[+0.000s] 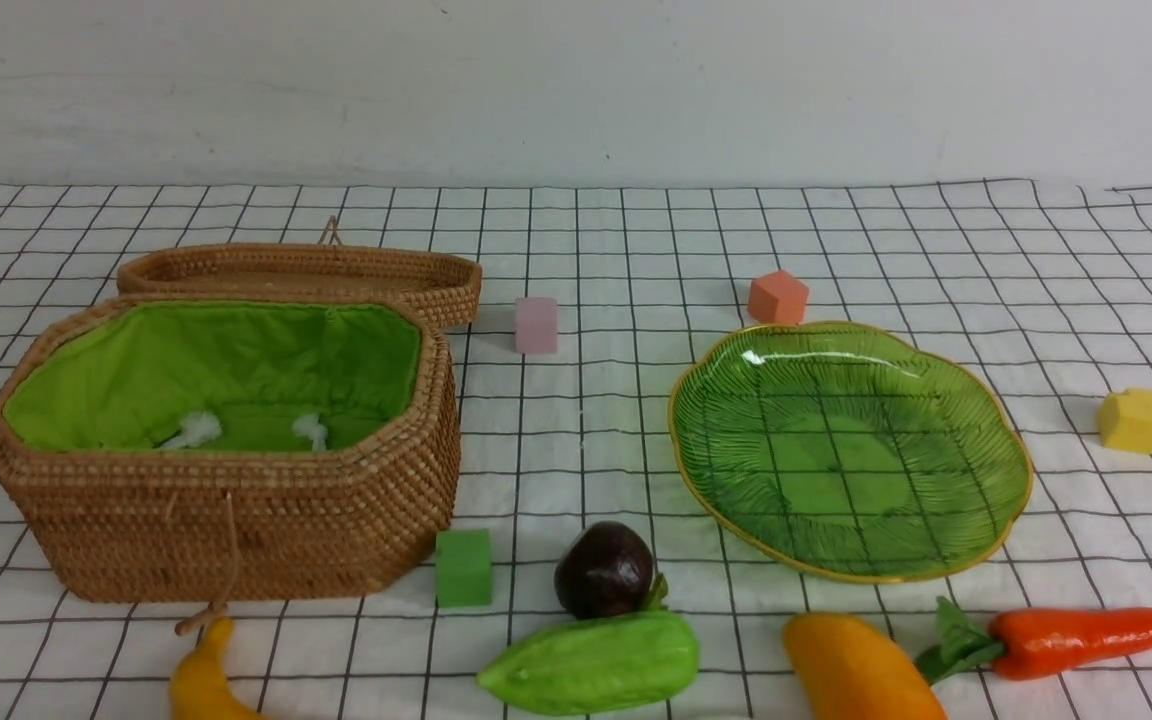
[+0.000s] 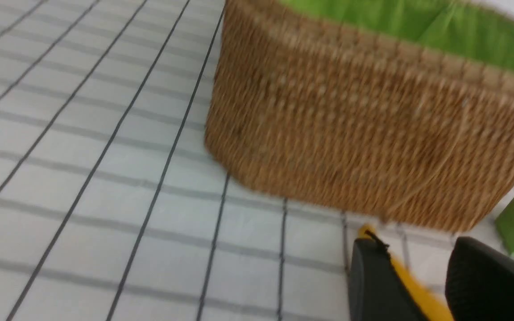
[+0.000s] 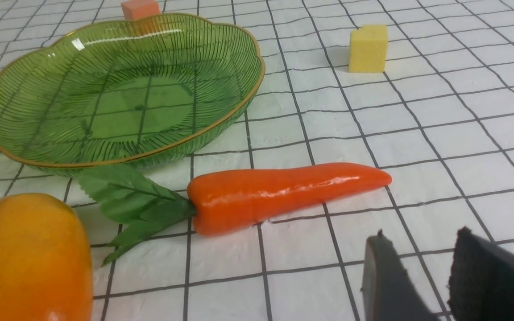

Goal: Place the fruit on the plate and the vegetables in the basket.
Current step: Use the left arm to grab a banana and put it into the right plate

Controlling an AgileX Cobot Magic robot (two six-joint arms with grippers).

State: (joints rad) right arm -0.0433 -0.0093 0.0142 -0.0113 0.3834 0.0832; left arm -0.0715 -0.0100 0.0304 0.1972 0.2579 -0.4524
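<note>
Checked worktop [image 1: 616, 250]: your left pincer [image 2: 417, 249] looks part open and empty, above and short of the banana [image 2: 411, 281] beside the basket [image 2: 350, 133] (blurry view), so centre it before squeezing. Your right pincer [image 3: 422, 240] is apart too, empty, near the carrot [image 3: 283, 191].

A plain white wall [image 1: 576, 90] stands behind the worktop [image 1: 1086, 300]. A white cloth [image 1: 596, 250] with a black grid covers it.
</note>
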